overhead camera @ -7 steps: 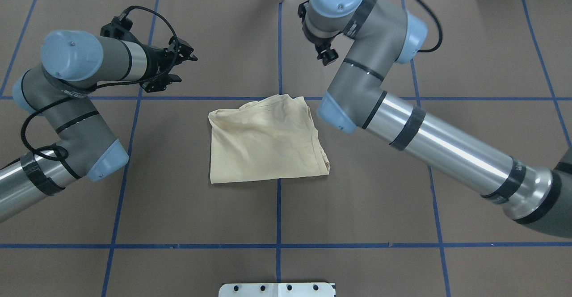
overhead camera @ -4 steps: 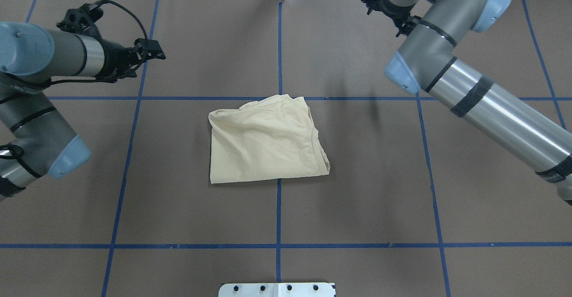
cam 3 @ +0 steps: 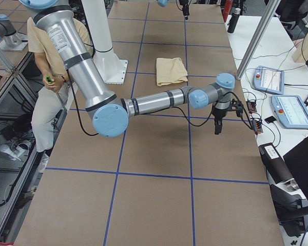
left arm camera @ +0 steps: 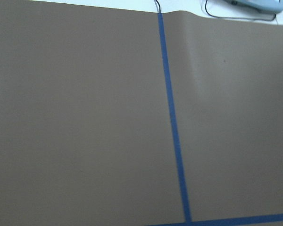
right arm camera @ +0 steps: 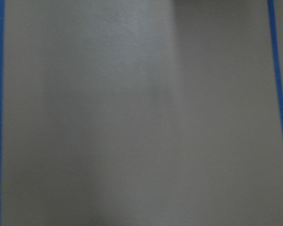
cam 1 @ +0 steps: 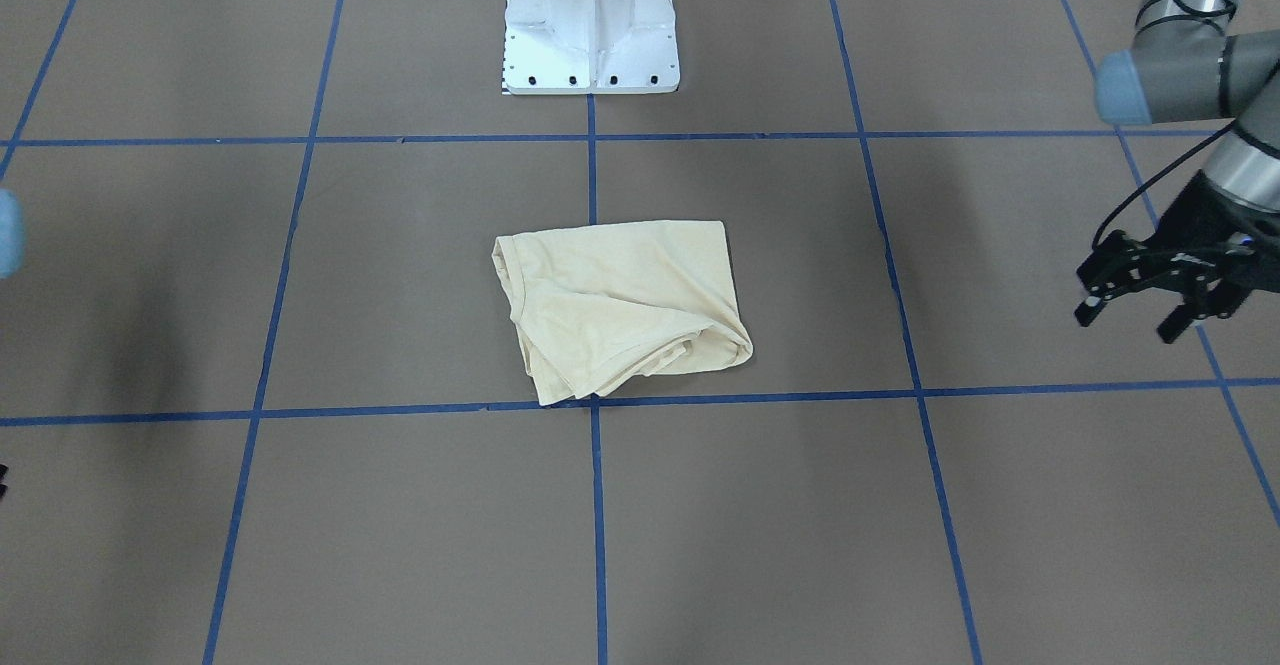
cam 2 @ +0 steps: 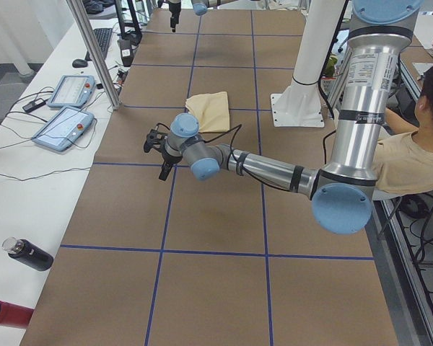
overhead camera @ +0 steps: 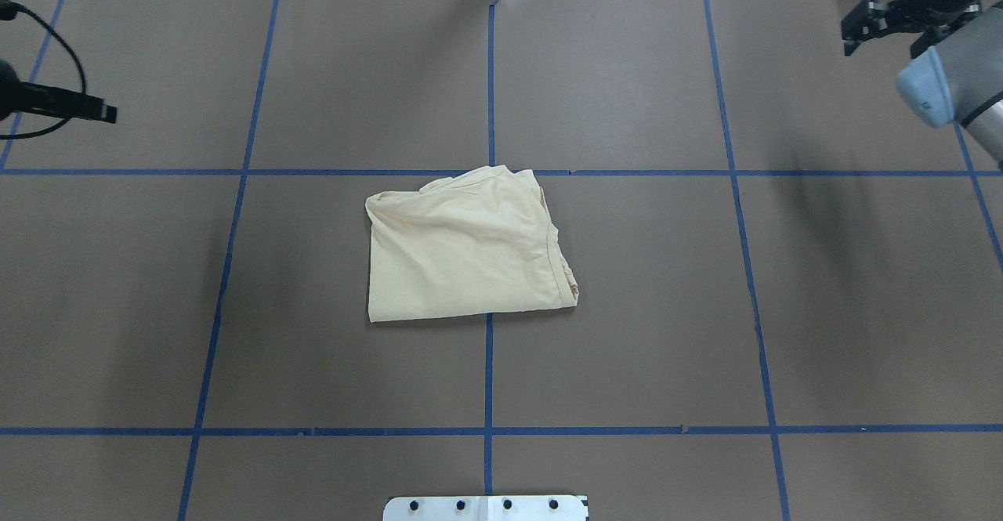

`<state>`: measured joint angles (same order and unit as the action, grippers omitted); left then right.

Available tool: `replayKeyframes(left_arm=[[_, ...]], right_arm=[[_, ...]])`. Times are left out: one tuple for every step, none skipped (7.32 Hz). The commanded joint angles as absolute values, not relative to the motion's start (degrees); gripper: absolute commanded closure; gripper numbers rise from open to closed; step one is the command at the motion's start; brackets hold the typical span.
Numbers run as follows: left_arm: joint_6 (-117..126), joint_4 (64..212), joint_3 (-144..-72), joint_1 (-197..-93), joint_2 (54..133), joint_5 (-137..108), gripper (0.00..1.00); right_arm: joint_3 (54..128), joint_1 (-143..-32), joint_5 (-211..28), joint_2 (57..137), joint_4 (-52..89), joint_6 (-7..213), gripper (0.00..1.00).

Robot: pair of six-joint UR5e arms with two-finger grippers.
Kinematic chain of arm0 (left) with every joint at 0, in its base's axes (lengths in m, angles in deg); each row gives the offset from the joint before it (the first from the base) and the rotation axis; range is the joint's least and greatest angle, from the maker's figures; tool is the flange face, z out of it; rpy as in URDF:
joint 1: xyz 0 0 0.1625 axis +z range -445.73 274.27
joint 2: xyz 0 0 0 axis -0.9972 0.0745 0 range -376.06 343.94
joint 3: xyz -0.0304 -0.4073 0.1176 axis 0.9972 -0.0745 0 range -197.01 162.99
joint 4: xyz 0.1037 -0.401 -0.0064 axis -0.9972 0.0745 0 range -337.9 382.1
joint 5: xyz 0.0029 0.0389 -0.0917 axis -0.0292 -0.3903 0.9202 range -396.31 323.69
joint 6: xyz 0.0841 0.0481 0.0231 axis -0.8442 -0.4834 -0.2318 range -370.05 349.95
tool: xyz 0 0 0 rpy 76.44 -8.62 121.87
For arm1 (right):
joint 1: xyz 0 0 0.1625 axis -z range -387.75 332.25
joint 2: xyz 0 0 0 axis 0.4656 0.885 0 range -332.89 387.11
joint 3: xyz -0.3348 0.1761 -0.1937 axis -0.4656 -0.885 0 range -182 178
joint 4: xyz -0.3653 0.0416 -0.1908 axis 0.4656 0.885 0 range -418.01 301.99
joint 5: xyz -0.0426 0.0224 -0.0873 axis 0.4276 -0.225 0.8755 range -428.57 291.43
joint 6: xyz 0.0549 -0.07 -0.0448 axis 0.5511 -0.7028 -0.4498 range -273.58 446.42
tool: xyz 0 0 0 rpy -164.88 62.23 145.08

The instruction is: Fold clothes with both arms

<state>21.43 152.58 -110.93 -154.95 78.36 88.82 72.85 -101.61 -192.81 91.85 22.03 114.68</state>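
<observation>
**T-shirt**. Pale cream-yellow, thin fabric. Folded to a rough rectangle, print hidden inside. Lies flat on the brown table cover, astride a crossing of blue tape lines. Sits about midway between the two claws and well apart from each, nearer the robot than either. Clean, straight edge on the robot's side. Bunched and rolled along the far edge, with loose layers showing there.

Handling, judged: light, soft and limp, with no stiffness to hold a crease. Likely to slide on the smooth cover and to shed a layer if pinched too shallowly. Best taken at two corners of one edge, one claw to each, biting through every layer. The bunched far edge looks like the only place wanting a tidy-up; otherwise appears all but folded.

**Left gripper**. Fingers spread wide, nothing between them. Hangs above bare table, the shirt far off to its right.

**Right gripper**. Fingers apart as far as the overhead view shows, nothing held. Poised over the far corner, the shirt far off to its left.

**White pedestal base**. Beyond the shirt from both claws, on the robot's side.
</observation>
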Motion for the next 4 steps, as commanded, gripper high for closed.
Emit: replayKeyframes(left_arm=[[1.87, 151.66, -109.38, -165.32, 72.11, 93.93, 0.00], [-3.41, 150.69, -109.64, -168.05, 69.48, 95.25, 0.00], [-8.42, 150.69, -110.25, -170.43, 66.06, 96.57, 0.00], [-11.95, 150.60, -109.65, -171.59, 65.07, 96.93, 0.00]], right_arm=[[73.40, -110.68, -201.58, 100.37, 22.24, 97.21, 0.00], [73.93, -115.07, -203.12, 104.94, 22.06, 88.61, 0.00], [73.76, -116.85, -203.13, 106.72, 22.41, 82.18, 0.00], [74.11, -118.78, -203.83, 109.26, 22.15, 80.63, 0.00]])
